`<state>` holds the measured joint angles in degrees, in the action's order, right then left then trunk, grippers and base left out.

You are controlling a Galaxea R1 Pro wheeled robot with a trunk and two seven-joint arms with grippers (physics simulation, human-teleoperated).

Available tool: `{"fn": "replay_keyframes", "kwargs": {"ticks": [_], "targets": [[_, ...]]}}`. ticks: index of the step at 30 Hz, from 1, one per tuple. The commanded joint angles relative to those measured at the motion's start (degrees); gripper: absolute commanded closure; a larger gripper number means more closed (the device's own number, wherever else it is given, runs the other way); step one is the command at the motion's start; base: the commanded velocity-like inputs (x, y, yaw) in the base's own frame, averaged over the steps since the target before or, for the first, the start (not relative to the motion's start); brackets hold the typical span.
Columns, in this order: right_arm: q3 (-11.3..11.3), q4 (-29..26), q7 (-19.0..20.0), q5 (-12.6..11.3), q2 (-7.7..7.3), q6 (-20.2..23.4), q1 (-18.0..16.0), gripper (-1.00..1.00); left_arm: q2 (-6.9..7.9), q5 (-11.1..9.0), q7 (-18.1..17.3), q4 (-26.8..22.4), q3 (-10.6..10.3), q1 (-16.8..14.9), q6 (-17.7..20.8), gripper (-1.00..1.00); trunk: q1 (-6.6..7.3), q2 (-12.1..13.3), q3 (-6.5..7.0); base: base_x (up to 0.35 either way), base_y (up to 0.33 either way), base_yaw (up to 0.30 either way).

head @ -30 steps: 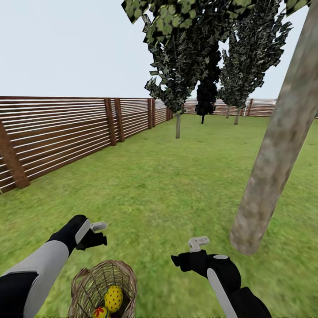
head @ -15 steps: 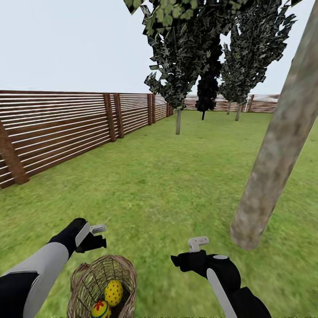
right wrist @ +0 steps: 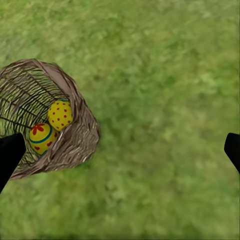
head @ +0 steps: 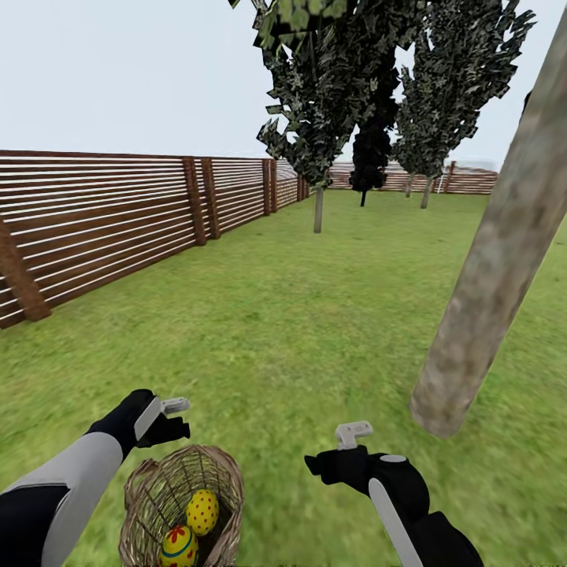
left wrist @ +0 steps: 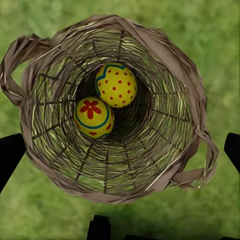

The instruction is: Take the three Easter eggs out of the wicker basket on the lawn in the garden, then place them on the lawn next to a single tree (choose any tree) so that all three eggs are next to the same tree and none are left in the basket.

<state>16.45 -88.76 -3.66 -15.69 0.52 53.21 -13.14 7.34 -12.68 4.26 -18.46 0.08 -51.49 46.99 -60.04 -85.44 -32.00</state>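
**A:** Garden lawn (head: 299,315), slat fence (head: 102,220) running off at 10 o'clock. The wicker basket (head: 183,504) sits on the grass at 7 o'clock of the head view, right under the left end effector (head: 175,417). Where are the eggs?

**B:** Two show inside it: a dotted egg (left wrist: 116,85) and, touching it, a flower egg (left wrist: 93,117), both low in the bowl. The third may lie hidden under them or behind the weave; from here it cannot be told.

**A:** And the end effectors?

**B:** The left hangs above the basket mouth, fingers spread wide, dark tips at either edge of its wrist view, holding nothing. The right end effector (head: 346,445) hovers over bare grass at 5 o'clock, also spread and empty, with the basket off to one side in its wrist view (right wrist: 45,120).

**A:** The tree?

**B:** Thick leaning trunk (head: 488,268) meets the lawn between 4 and 5 o'clock, near the right arm. Thin-trunked trees (head: 318,157) stand well back at 12.

**A:** How will an egg handle?

**B:** Likely light, hard and smooth, so prone to squirt out of a pinch or roll once set down. Best taken across the widest middle, fingers coming straight down. The basket looks light too, and its open weave and deep walls leave little room; it could tip or drag if a finger catches the rim. The dotted egg sits higher and looks the easier first pick.
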Motion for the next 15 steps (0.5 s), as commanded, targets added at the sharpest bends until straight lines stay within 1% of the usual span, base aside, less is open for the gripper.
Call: {"fn": "replay_keyframes", "kwargs": {"ticks": [1, 7, 15], "targets": [[0.0, -0.1, -0.4, -0.4, 0.01, 0.2, 0.0, -1.0, -0.02, -0.6, 0.5, -0.1, 0.0, 0.0, 0.2, -1.0, -0.22, -0.5, -0.34, 0.0, 0.0, 0.0], [0.0, -0.1, -0.4, -0.4, 0.01, 0.2, 0.0, -1.0, -0.22, -0.6, 0.5, -0.1, 0.0, 0.0, 0.1, -1.0, -1.54, -2.9, -1.97, 0.0, 0.0, 0.0], [0.1, -0.1, -0.5, -0.4, 0.01, 0.1, 0.0, -1.0, 0.02, -0.8, 0.4, -0.1, 0.0, 0.0, 0.1, -1.0, -3.3, -6.1, -4.14, 0.0, 0.0, 0.0]]}}
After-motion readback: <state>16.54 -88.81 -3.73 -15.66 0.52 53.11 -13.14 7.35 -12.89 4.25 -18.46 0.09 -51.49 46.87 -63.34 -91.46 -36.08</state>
